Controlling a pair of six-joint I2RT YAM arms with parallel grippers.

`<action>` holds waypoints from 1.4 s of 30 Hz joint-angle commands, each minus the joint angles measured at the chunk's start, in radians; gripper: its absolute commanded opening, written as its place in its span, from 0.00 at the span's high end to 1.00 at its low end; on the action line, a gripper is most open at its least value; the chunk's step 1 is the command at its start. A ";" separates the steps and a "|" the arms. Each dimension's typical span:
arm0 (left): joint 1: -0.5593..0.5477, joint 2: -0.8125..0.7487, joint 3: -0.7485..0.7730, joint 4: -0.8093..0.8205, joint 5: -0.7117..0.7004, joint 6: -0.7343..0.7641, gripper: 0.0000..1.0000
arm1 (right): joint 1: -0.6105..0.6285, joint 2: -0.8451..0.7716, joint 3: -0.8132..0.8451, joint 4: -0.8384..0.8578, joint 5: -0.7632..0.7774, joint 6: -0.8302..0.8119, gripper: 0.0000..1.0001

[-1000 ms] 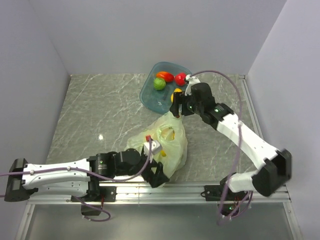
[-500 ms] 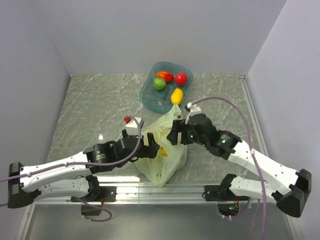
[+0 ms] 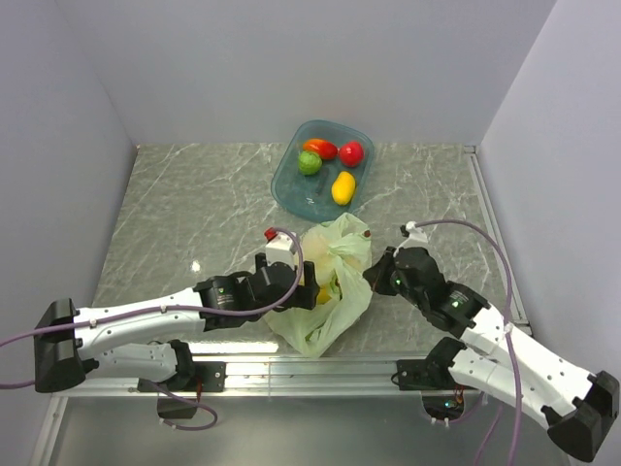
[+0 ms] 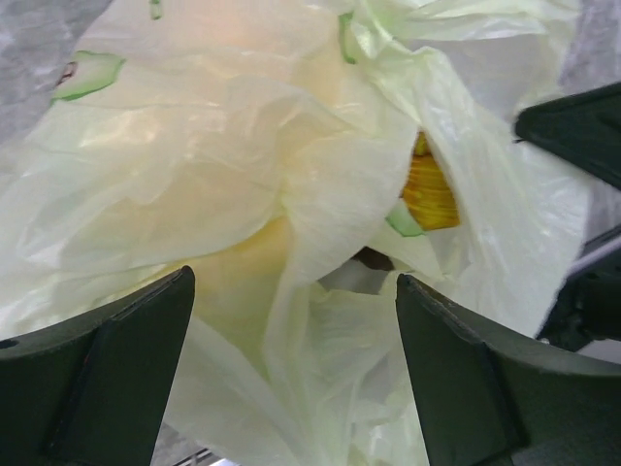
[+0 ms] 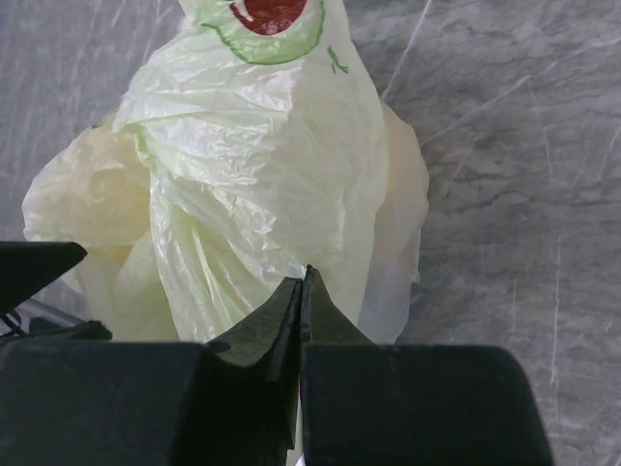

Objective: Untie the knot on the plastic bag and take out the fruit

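The pale green plastic bag [image 3: 335, 254] lies crumpled at mid-table, its mouth gaping. No knot is in view. Inside shows a yellow-orange fruit [image 4: 430, 189], yellow too from above [image 3: 324, 292]. My left gripper [image 3: 309, 289] is open at the bag's left side, and its fingers straddle folds of plastic [image 4: 291, 282] without pressing them. My right gripper [image 3: 372, 278] is shut at the bag's right side. Its tips [image 5: 303, 277] pinch no fold of the bag [image 5: 262, 165].
A teal bowl [image 3: 303, 200] stands at the back, just beyond the bag, holding a red, a green, an orange-red and a yellow fruit. White walls close in the left, back and right. A metal rail runs along the near edge.
The right gripper drew back toward the right and closed at the bag's side. The left gripper slid forward into the bag's left side. The bag's top spread out toward the right.
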 commanded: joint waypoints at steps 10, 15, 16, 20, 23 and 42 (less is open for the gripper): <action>0.005 0.177 0.115 -0.001 -0.064 0.052 0.42 | -0.021 -0.033 -0.038 0.132 -0.102 -0.009 1.00; 0.082 0.133 0.082 -0.083 -0.161 -0.049 0.99 | -0.065 -0.053 -0.081 0.071 -0.042 0.020 1.00; 0.134 0.056 0.013 -0.071 -0.129 -0.064 0.99 | -0.087 -0.067 -0.095 0.065 -0.045 0.043 1.00; 0.287 -0.166 -0.177 0.026 -0.002 -0.101 0.99 | -0.232 -0.115 -0.205 0.071 -0.092 0.100 1.00; 0.409 -0.263 -0.268 0.028 0.090 -0.129 0.99 | -0.280 -0.103 -0.260 0.095 -0.131 0.128 1.00; 0.482 -0.224 -0.107 -0.024 0.401 0.055 0.95 | -0.121 0.000 0.299 -0.292 -0.096 -0.123 0.23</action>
